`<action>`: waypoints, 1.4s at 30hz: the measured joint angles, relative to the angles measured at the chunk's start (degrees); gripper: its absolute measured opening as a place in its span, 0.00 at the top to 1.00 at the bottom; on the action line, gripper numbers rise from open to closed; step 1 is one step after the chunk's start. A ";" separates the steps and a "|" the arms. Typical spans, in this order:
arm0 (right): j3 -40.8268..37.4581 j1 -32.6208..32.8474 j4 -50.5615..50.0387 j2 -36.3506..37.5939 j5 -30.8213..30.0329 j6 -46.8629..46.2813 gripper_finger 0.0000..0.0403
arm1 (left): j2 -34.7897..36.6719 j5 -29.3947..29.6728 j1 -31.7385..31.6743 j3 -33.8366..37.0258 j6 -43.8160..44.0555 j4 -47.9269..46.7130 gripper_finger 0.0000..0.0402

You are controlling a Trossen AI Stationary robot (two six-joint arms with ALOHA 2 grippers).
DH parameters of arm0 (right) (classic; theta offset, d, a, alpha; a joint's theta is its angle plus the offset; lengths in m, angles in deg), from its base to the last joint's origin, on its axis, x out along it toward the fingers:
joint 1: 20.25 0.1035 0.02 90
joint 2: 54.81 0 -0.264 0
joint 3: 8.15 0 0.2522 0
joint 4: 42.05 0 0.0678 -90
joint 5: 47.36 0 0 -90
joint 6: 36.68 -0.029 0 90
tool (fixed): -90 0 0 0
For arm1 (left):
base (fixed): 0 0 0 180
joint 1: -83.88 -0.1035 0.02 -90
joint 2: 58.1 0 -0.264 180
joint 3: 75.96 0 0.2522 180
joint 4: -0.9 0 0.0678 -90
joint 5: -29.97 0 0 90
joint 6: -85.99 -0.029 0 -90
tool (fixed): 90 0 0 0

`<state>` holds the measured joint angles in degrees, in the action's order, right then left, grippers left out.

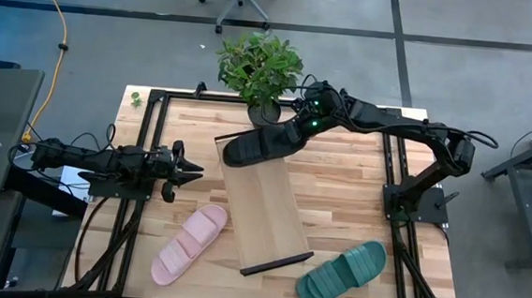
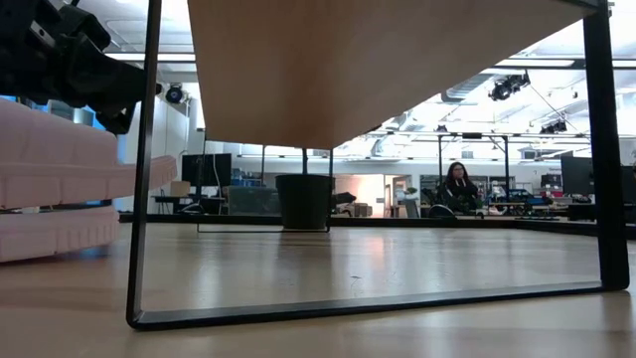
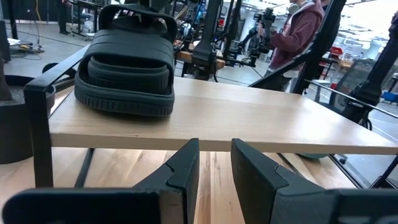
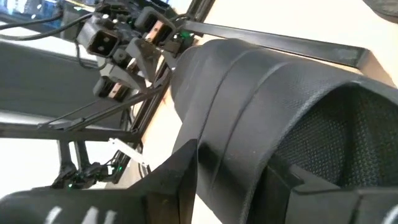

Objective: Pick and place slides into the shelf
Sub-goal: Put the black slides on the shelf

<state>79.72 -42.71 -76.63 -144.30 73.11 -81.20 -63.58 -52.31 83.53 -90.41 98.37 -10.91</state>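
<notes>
The black slide (image 1: pixel 257 148) lies sole-down on the far end of the light-wood shelf (image 1: pixel 267 205); the left wrist view shows this black slide (image 3: pixel 124 74) on the plank (image 3: pixel 261 118). My right gripper (image 1: pixel 292 132) is at its strap, shut on it. The pale pink slide (image 1: pixel 189 244) lies on the table left of the shelf. The dark green slide (image 1: pixel 342 272) lies on the table at the shelf's near right. My left gripper (image 1: pixel 192 170) waits left of the shelf, level with it and slightly open (image 3: pixel 214 152). My right gripper (image 4: pixel 236 177) has the black slide's ribbed strap (image 4: pixel 249 106) between its two fingers, one finger (image 4: pixel 180 180) outside the strap and the other (image 4: pixel 305 193) at the foot opening. It comes from the table's far right, slanting down. The slide's sole rests on the shelf's far end.
A potted plant (image 1: pixel 257 69) stands at the far edge just behind the black slide; its pot (image 2: pixel 303 199) shows under the shelf in the low view. Thin black bars (image 1: pixel 277 262) close the shelf's short ends. People (image 3: pixel 298 31) are in the room beyond the table.
</notes>
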 joint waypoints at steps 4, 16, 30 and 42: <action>1.34 -0.67 -0.29 -0.05 2.61 0.98 0.70 | 0.01 0.01 0.02 0.00 0.00 -0.08 0.79; 3.23 -2.32 -6.06 -0.09 3.99 1.41 0.57 | -0.02 0.01 -0.01 0.01 -0.07 -0.10 0.79; 3.23 -1.75 -0.41 -0.07 6.34 -2.56 0.56 | -0.02 0.01 -0.01 0.02 -0.07 -0.13 0.79; 3.21 -1.03 0.56 -0.22 6.59 -3.22 0.56 | 0.00 8.29 0.00 0.00 0.85 10.89 0.79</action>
<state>82.93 -43.74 -76.07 -144.52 79.70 -84.42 -63.57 -44.02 83.52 -90.41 99.23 -0.02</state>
